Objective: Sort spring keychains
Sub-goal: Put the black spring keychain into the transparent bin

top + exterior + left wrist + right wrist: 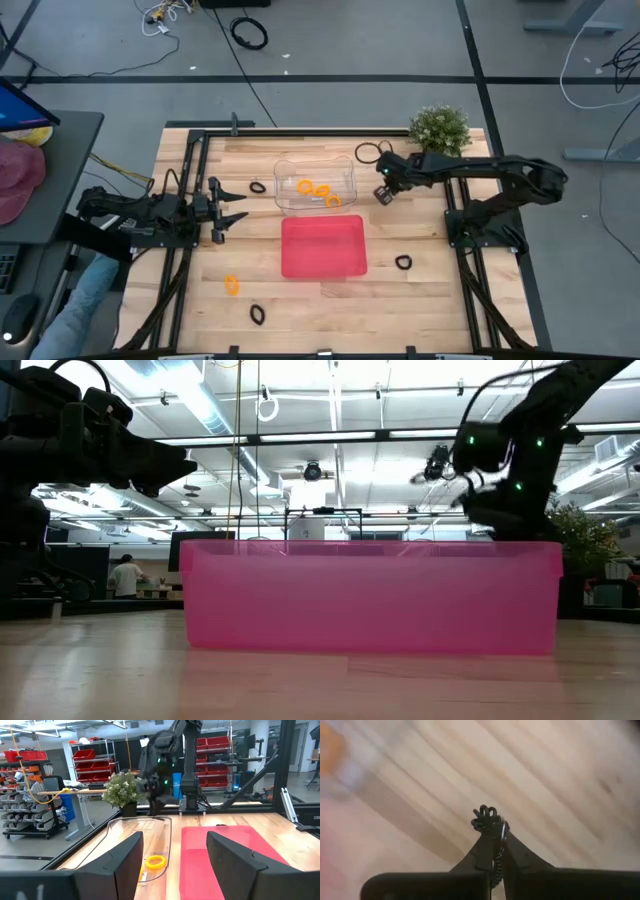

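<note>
A black spring keychain (489, 818) is pinched between the right gripper's (496, 839) fingers, which are pressed together on it. Its curly top shows; a metal ring and more coil show between the fingers. From above, that gripper (384, 193) hangs just beside the clear tray (350, 180), and the little coil there is too small to make out.

Orange spring keychains (318, 190) lie in the clear tray. One orange keychain (232, 285) and other black keychains (258, 314) lie loose on the wooden tabletop (420, 300). The smooth pink tray (322, 247) sits in the middle; in the low view it hides everything behind it.

The left gripper (226, 209) waits at the left, its fingers (125, 865) spread apart.
</note>
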You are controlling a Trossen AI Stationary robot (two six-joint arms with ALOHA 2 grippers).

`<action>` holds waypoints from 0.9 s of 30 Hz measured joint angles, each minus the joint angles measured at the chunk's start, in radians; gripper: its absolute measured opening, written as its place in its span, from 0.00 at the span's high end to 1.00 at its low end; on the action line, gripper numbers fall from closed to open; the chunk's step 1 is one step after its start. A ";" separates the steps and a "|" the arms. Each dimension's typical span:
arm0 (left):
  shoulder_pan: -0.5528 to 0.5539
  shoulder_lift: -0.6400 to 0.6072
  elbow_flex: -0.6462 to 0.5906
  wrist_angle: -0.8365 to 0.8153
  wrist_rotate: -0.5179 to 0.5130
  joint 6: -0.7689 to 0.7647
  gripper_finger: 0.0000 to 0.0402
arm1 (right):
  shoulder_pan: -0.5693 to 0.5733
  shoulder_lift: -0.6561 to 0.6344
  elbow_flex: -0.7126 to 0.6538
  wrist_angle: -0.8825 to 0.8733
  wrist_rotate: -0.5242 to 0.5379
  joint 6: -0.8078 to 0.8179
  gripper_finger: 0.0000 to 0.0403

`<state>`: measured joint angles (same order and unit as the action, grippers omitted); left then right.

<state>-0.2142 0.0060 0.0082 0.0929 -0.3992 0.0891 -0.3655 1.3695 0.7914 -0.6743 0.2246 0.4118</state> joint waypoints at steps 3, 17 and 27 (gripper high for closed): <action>0.000 0.000 0.000 0.000 0.000 0.000 0.45 | 0.018 -0.043 0.000 0.083 0.016 -0.012 0.98; 0.000 0.000 0.000 0.000 0.000 0.000 0.45 | 0.101 -0.095 0.000 0.373 0.030 -0.118 0.98; 0.000 0.000 0.000 0.000 0.000 0.000 0.45 | 0.102 -0.097 0.000 0.416 0.021 -0.163 0.98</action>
<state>-0.2143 0.0059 0.0082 0.0929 -0.3988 0.0894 -0.2638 1.2724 0.7914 -0.2579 0.2452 0.2486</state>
